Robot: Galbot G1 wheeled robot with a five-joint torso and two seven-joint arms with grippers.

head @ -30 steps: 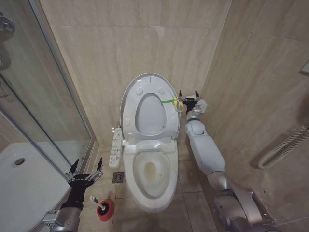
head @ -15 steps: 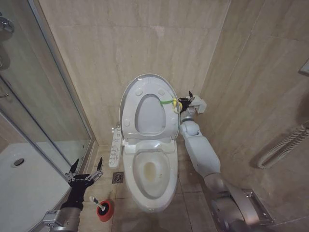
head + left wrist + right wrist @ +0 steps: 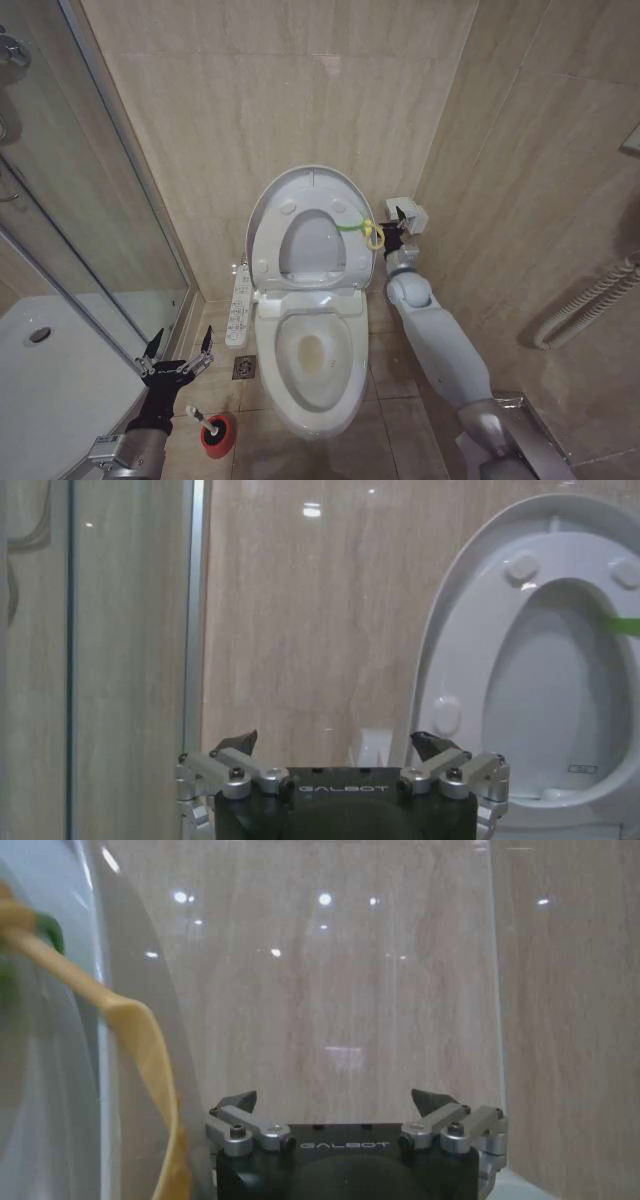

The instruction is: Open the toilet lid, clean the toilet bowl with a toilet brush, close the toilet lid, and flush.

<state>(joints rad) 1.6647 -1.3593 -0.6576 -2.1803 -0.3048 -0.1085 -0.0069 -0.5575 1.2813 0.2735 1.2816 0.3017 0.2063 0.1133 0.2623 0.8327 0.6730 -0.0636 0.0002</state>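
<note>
The toilet lid (image 3: pixel 311 190) stands raised against the back wall with the ring seat up against it, and a yellow-green band (image 3: pixel 369 233) is tied at its right edge. Below them the toilet bowl (image 3: pixel 314 362) lies uncovered. My right gripper (image 3: pixel 401 226) is at the lid's right edge, just behind the band; the right wrist view shows it (image 3: pixel 335 1102) open with the band (image 3: pixel 140 1042) hanging beside one finger. My left gripper (image 3: pixel 178 358) hovers open low on the left, above the toilet brush (image 3: pixel 196 412) in its red holder cup (image 3: pixel 218 437). The left wrist view faces the lid (image 3: pixel 455 652).
A glass shower screen (image 3: pixel 100 200) and white shower tray (image 3: pixel 60 385) fill the left side. The side control panel (image 3: pixel 238 304) and a floor drain (image 3: pixel 245 367) lie left of the bowl. A ribbed hose (image 3: pixel 590 300) hangs on the close right wall.
The lid's top edge has dropped a little and it leans further forward. My right gripper has moved slightly lower along the lid's right edge. The left arm has not moved.
</note>
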